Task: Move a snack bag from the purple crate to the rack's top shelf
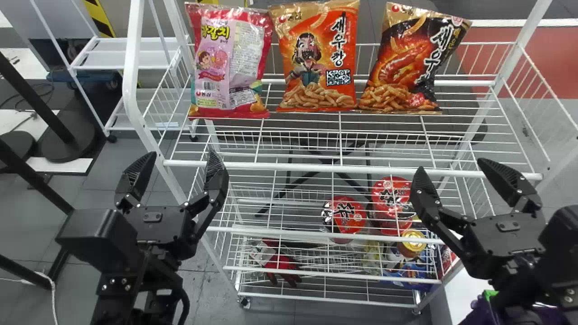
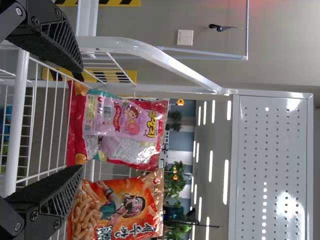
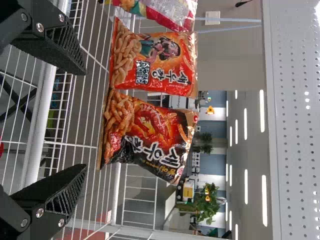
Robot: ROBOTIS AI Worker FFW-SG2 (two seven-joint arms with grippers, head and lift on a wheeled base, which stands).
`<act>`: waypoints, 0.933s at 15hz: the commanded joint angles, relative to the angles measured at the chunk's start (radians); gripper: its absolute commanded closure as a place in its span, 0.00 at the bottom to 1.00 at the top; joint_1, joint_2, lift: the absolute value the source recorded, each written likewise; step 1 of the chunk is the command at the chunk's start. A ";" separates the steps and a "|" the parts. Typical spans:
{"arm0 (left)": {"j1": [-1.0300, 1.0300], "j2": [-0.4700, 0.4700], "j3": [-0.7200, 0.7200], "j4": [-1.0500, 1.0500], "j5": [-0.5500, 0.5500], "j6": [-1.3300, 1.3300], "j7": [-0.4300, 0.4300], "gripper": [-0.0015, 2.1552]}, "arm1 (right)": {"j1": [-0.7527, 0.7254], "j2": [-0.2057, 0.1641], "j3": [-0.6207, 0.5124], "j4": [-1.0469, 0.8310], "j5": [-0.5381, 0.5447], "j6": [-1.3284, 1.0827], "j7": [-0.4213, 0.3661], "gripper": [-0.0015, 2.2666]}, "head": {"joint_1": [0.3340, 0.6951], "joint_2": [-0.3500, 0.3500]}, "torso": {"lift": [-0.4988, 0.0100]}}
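Clock directions from head view centre. Three snack bags stood on the top shelf of the white wire rack (image 1: 289,166): pink-and-red plastic bag (image 1: 214,67) at 11 o'clock, back label out; orange plastic bag (image 1: 316,67) at 12, just beside it; black-and-orange plastic bag (image 1: 397,67) between 1 and 2, top tilted toward 2. Which bag came from the crate: can't tell.

Left gripper (image 1: 181,155), black, at 9 o'clock, fingers wide. Right gripper (image 1: 452,164), also black, at 3 o'clock, fingers wide too. Both were well apart from the bags. Left wrist view had the pink-and-red and orange bags beyond the spread fingers; right wrist view had all three bags, the pink-and-red one cut off by the edge.

Purple crate (image 1: 481,312) at 4 o'clock, partly behind the right arm, something bright green (image 1: 489,294) at it. Lower in the rack: two round red-lidded cups (image 1: 350,214) between 4 and 5, gold-lidded tub (image 1: 412,241) just beyond, blue packs (image 1: 408,273) near 5, red-and-black item (image 1: 282,264) at 6, material unclear.
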 commanded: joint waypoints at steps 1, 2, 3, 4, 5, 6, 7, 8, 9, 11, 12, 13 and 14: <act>0.000 0.000 0.000 0.000 0.001 -0.001 0.000 0.07 | 0.003 0.000 -0.001 -0.001 0.000 -0.003 0.000 0.08 | 1.00 0.60 | 0.77; 0.002 0.000 0.000 -0.001 0.001 -0.001 0.000 0.07 | 0.003 0.000 -0.001 0.001 0.000 -0.006 0.000 0.08 | 1.00 0.60 | 0.76; 0.002 0.002 0.002 -0.001 0.001 -0.004 0.000 0.07 | 0.006 0.000 -0.002 0.001 0.000 -0.009 0.000 0.08 | 1.00 0.60 | 0.76; 0.002 0.002 0.003 0.000 0.003 -0.004 -0.001 0.06 | 0.007 0.000 -0.004 -0.001 0.000 -0.012 0.000 0.08 | 1.00 0.60 | 0.75; 0.003 0.002 0.005 0.000 0.006 -0.004 -0.001 0.06 | 0.009 0.000 -0.004 -0.001 0.000 -0.016 0.000 0.08 | 1.00 0.60 | 0.74; 0.003 0.002 0.005 0.000 0.007 -0.004 -0.003 0.06 | 0.009 0.000 -0.004 -0.002 0.000 -0.016 0.000 0.08 | 1.00 0.60 | 0.73; 0.005 0.002 0.005 -0.001 0.007 -0.010 -0.005 0.06 | 0.012 0.002 -0.004 -0.005 0.000 -0.019 0.000 0.08 | 1.00 0.60 | 0.72; 0.008 0.002 0.003 -0.003 0.006 -0.013 -0.005 0.06 | 0.015 0.002 -0.004 -0.008 0.000 -0.019 0.000 0.08 | 1.00 0.60 | 0.72; 0.008 0.002 0.005 -0.003 0.006 -0.016 -0.001 0.06 | 0.018 0.002 -0.005 -0.011 0.000 -0.019 0.000 0.08 | 1.00 0.60 | 0.71; 0.013 0.002 0.005 -0.003 0.007 -0.025 -0.001 0.06 | 0.021 0.000 -0.007 -0.013 0.000 -0.019 0.000 0.08 | 1.00 0.60 | 0.69; 0.014 0.002 0.005 -0.003 0.006 -0.025 -0.001 0.06 | 0.023 0.000 -0.007 -0.014 0.000 -0.025 0.000 0.08 | 1.00 0.60 | 0.68; 0.014 0.002 0.003 -0.001 0.006 -0.025 -0.001 0.06 | 0.024 0.000 -0.007 -0.013 0.000 -0.025 0.000 0.08 | 1.00 0.60 | 0.68; 0.014 0.002 0.003 -0.001 0.006 -0.025 -0.001 0.06 | 0.024 0.000 -0.007 -0.013 0.000 -0.028 0.000 0.08 | 1.00 0.60 | 0.67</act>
